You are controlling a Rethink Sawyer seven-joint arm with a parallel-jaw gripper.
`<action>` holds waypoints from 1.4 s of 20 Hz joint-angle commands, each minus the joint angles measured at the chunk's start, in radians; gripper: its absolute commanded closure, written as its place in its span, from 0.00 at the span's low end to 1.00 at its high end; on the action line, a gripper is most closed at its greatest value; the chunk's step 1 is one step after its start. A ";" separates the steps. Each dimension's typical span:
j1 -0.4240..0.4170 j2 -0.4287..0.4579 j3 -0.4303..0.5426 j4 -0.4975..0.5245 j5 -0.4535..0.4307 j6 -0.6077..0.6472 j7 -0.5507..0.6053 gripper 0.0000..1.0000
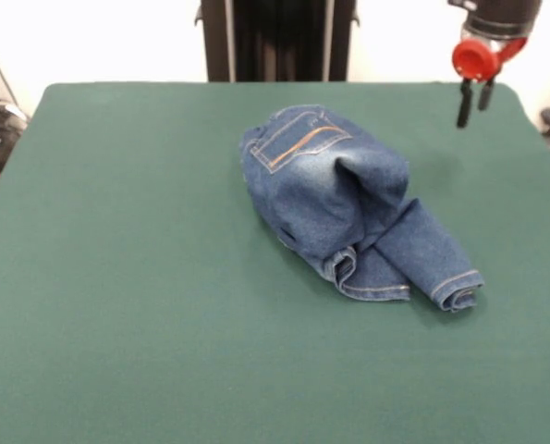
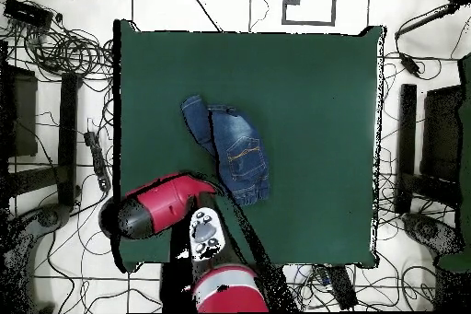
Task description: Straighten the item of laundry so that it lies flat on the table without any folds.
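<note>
1. The jeans (image 1: pixel 344 199) sit a bit past the middle of the table (image 1: pixel 117 277) in the front view, bunched into a lump rather than lying flat.
2. The waist end points to the far edge, and you can see one back pocket (image 1: pixel 298 139) with orange stitching on top of the heap.
3. The legs are folded over each other toward the near right. One hem (image 1: pixel 458 291) is rolled up at the right end, and the other hem (image 1: pixel 372 282) curls just beside it.
4. There's a faded whitish patch on the seat, plus a deep crease where the fabric humps up in the middle.
5. The gripper (image 1: pixel 473 102) hangs up in the far right corner, well apart from the jeans and holding nothing. Its two dark fingers (image 1: pixel 463 104) point down with only a narrow gap between them.
6. From overhead the jeans (image 2: pixel 230 149) lie left of the table's centre, with the red arm (image 2: pixel 161 209) over the bottom left corner of the green cloth (image 2: pixel 313 89). The gripper itself is hidden under the arm in that view.
7. Cables (image 2: pixel 64 48) are all over the floor around the table.
</note>
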 commanded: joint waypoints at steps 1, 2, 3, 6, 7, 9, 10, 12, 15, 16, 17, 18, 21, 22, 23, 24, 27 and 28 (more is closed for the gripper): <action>-0.052 -0.021 0.089 0.051 -0.100 -0.066 -0.062 0.00; -0.058 -0.014 0.096 0.052 -0.105 -0.071 -0.060 0.00; -0.059 -0.010 0.098 0.051 -0.111 -0.072 -0.050 0.00; -0.062 0.024 0.107 0.032 -0.138 -0.070 -0.030 0.00; -0.065 0.031 0.113 0.027 -0.144 -0.068 -0.025 0.00; -0.058 0.049 0.112 0.004 -0.153 -0.060 -0.008 0.00; -0.051 0.060 0.107 -0.017 -0.161 -0.056 -0.003 0.00; -0.061 0.079 0.121 -0.045 -0.172 -0.042 -0.015 0.00; -0.087 0.116 0.150 -0.095 -0.186 -0.011 -0.058 0.00; -0.096 0.125 0.161 -0.111 -0.190 0.000 -0.074 0.00; -0.100 0.133 0.169 -0.124 -0.195 0.008 -0.083 0.00; -0.107 0.147 0.177 -0.143 -0.199 0.018 -0.094 0.00; -0.113 0.175 0.195 -0.189 -0.203 0.051 -0.109 0.00; -0.114 0.189 0.201 -0.213 -0.200 0.068 -0.117 0.00; -0.113 0.194 0.204 -0.224 -0.203 0.072 -0.117 0.00; -0.108 0.200 0.204 -0.241 -0.203 0.085 -0.118 0.00; -0.105 0.209 0.210 -0.267 -0.199 0.105 -0.116 0.00; -0.106 0.207 0.215 -0.273 -0.193 0.116 -0.115 0.00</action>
